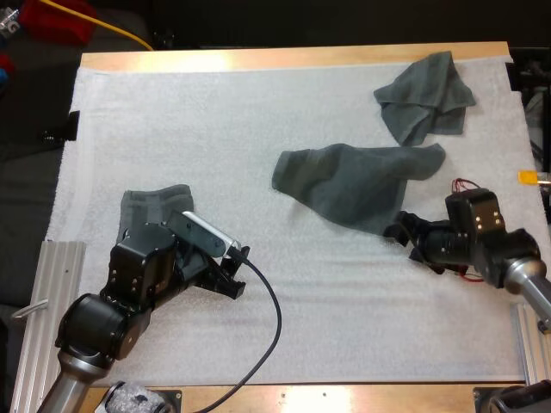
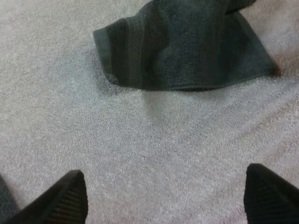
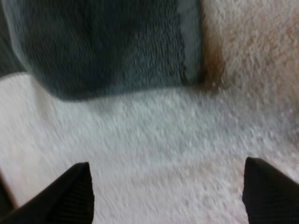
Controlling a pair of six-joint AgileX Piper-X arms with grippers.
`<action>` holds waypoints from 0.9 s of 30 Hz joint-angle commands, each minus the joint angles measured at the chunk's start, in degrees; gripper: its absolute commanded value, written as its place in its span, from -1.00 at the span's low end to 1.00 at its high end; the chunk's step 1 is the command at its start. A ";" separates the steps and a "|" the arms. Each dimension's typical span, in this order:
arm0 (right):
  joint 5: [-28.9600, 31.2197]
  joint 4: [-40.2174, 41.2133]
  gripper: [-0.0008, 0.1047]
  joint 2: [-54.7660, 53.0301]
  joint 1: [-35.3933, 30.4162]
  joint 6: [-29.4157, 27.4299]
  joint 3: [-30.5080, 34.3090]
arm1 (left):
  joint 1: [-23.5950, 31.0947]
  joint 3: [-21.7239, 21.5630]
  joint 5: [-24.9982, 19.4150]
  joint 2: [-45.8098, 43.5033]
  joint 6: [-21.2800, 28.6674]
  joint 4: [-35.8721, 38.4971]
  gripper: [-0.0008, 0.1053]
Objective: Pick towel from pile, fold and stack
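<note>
Now both jaws gape empty. Diving deep at the spread towel (image 1: 353,185) may pinch the mat (image 1: 172,103) too.

Centre towel (image 1: 353,185), far right towel (image 1: 426,95), near left towel (image 1: 155,205): dark grey-green. Mat (image 1: 215,129) white. Table (image 1: 258,58) tan wood.
</note>
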 commanded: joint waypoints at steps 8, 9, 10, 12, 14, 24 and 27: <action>1.46 -13.26 0.25 2.13 -0.04 8.16 5.07 | -0.35 -0.37 -0.49 -0.14 -0.53 0.49 0.29; 1.40 -14.34 0.25 3.42 -0.04 8.21 5.06 | -0.35 -0.37 -0.16 -0.14 -0.53 0.71 0.29; 1.34 -15.40 0.25 4.45 -0.04 8.30 5.06 | -0.35 -0.37 0.21 -0.14 -0.53 0.80 0.29; 1.34 -17.44 0.25 6.52 -0.04 9.76 5.06 | -0.35 -0.37 0.35 -0.14 -0.53 0.90 0.29; 1.28 -18.85 0.25 8.44 -0.04 11.13 5.06 | -0.35 -0.37 0.35 -0.14 -0.53 1.19 0.29; -1.93 -26.97 0.25 15.35 -0.04 14.80 5.06 | -0.35 -0.37 0.35 -0.14 -0.53 1.39 0.29; -2.08 -28.47 0.25 16.81 -0.04 14.79 5.06 | -0.35 -0.37 0.35 -0.14 -0.53 1.39 0.29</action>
